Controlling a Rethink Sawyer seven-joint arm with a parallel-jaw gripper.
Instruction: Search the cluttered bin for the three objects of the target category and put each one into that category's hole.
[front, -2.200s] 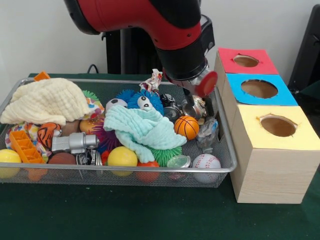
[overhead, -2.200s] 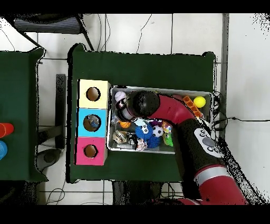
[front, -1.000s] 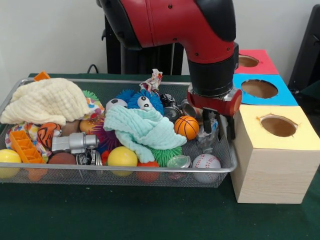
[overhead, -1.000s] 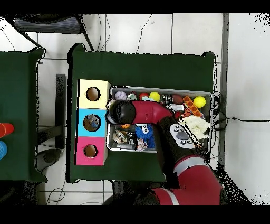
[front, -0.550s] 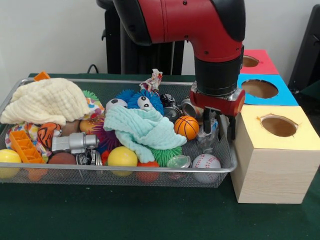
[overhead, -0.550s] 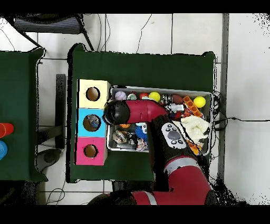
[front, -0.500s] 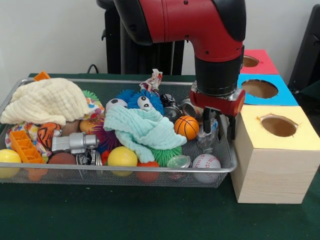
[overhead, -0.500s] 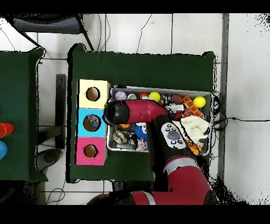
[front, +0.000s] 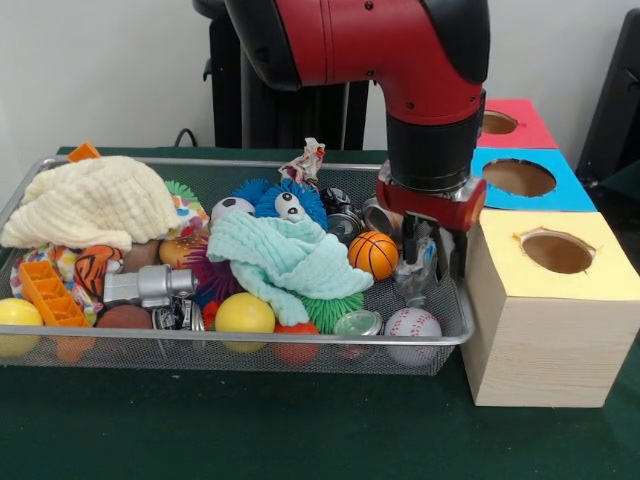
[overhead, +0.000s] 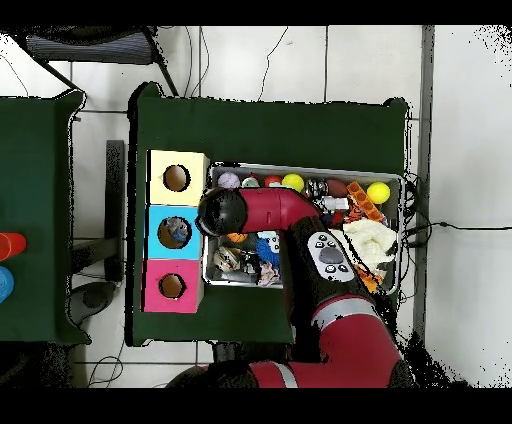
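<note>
My gripper (front: 432, 262) hangs open at the right end of the wire mesh bin (front: 250, 340), beside the yellow box (front: 545, 320). Its dark fingers (front: 408, 245) stand on either side of a crumpled clear wrapper (front: 415, 275), with nothing clamped. A small basketball (front: 373, 254) lies just left of it and a baseball (front: 412, 323) in front. A yellow ball (front: 244, 313) and a soccer ball (front: 232, 207) lie farther left. The blue box (front: 520, 178) and red box (front: 490, 122) stand behind the yellow one, each with a round hole. In the overhead view the arm's wrist (overhead: 222, 212) hides the gripper.
A cream cloth (front: 90, 200) and a mint cloth (front: 285, 255) cover part of the pile. A blue fuzzy toy with eyes (front: 288, 203), tin cans (front: 345, 222), a silver toy (front: 150, 285) and an orange brick (front: 50, 293) fill the bin. Green cloth (front: 250, 430) covers the table.
The arm swung from the bin's back towards the yellow box and came down over the clear wrapper. In the last half second it barely shifted.
</note>
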